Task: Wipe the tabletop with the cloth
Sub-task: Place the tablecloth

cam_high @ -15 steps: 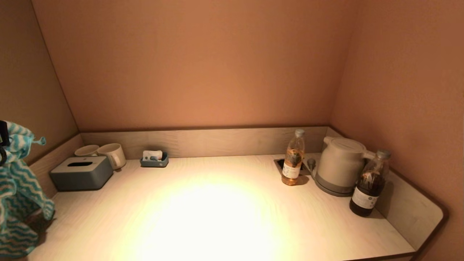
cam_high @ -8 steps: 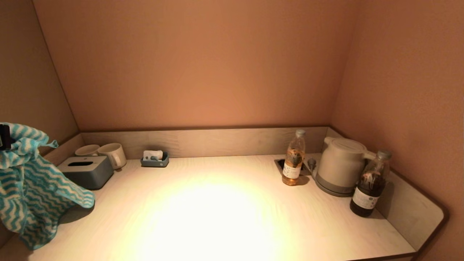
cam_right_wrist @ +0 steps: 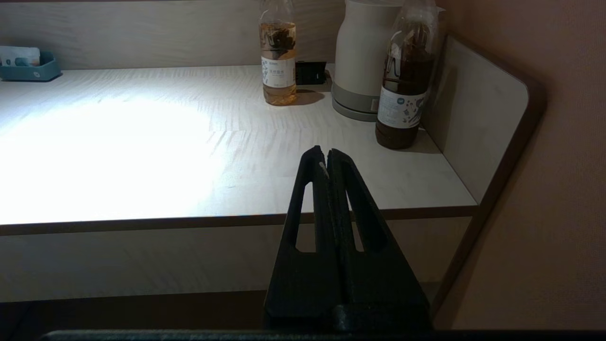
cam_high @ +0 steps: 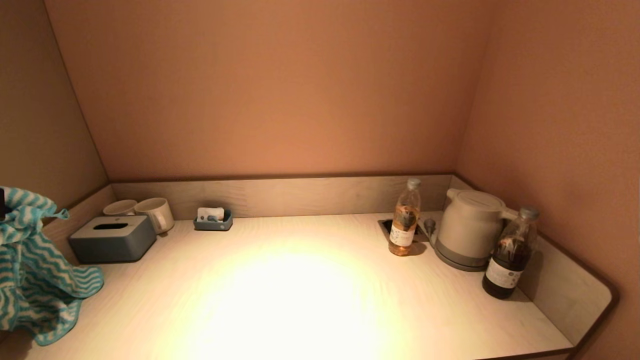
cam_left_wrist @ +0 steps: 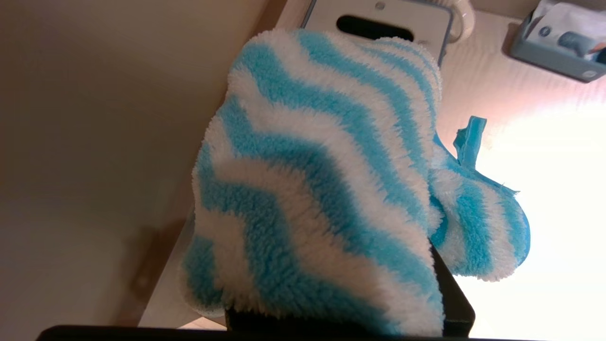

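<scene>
The cloth (cam_high: 31, 272) is fluffy, with blue and white zigzag stripes. It hangs at the far left of the head view, its lower edge at the left end of the pale wooden tabletop (cam_high: 310, 300). My left gripper (cam_high: 2, 210) is shut on the cloth's top and barely shows at the picture's edge. In the left wrist view the cloth (cam_left_wrist: 317, 189) covers the jaws; only one dark finger (cam_left_wrist: 452, 296) shows beside it. My right gripper (cam_right_wrist: 326, 155) is shut and empty, parked before the table's front edge near its right end.
A grey tissue box (cam_high: 112, 239), two mugs (cam_high: 156, 214) and a small blue tray (cam_high: 213, 220) stand at the back left. A pale-tea bottle (cam_high: 404, 220), a white kettle (cam_high: 467, 227) and a dark bottle (cam_high: 510, 255) stand at the right. Walls enclose three sides.
The cloth swung right over the tabletop, hiding part of the tissue box, then swung back left and lower. The right arm has not moved.
</scene>
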Tool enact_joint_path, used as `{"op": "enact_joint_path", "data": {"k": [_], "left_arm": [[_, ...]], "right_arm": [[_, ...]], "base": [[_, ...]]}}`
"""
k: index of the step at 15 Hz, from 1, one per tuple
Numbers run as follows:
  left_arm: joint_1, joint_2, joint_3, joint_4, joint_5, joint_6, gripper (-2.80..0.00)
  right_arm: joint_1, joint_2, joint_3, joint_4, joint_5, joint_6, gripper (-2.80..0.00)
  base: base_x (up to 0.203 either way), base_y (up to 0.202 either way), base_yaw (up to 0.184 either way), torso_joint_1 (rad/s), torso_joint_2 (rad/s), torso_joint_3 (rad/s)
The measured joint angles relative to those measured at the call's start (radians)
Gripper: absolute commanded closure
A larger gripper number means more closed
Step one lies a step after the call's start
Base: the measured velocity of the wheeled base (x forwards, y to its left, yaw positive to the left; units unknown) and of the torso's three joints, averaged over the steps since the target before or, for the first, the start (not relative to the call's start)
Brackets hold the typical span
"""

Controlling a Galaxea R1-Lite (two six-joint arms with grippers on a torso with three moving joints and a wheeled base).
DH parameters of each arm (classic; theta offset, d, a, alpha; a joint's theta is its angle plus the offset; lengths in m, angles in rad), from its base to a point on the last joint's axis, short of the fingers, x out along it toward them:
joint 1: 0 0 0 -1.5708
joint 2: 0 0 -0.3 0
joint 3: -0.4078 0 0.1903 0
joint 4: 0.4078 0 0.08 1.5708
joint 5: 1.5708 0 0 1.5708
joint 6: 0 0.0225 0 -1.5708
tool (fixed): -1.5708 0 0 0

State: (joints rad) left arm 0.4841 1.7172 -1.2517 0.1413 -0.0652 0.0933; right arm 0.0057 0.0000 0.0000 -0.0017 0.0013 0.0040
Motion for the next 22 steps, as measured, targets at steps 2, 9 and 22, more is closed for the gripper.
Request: {"op": "enact_joint_path", "data": {"k": [2,9,22], "left_arm": [[0.01,0.03,0.004,0.0,-0.008,0.0,0.0],[0.013,0.102,0.004,0.0,-0.002,0.013,0.0],[0.012,0.167,0.009,0.016,0.005,0.078,-2.8]], "right_arm": [[0.0,0.0,0.0,0.0,0.0,0.0,0.0],[0.0,0.0,0.0,0.001,0.0,-0.001,0.0],[0.0,0.0,0.0,0.0,0.0,0.0,0.0]], "base": [[0.0,0.0,0.0,0.0,0.0,0.0],[0.0,0.0,0.0,0.0,0.0,0.0],[0.0,0.0,0.0,0.0,0.0,0.0]]}}
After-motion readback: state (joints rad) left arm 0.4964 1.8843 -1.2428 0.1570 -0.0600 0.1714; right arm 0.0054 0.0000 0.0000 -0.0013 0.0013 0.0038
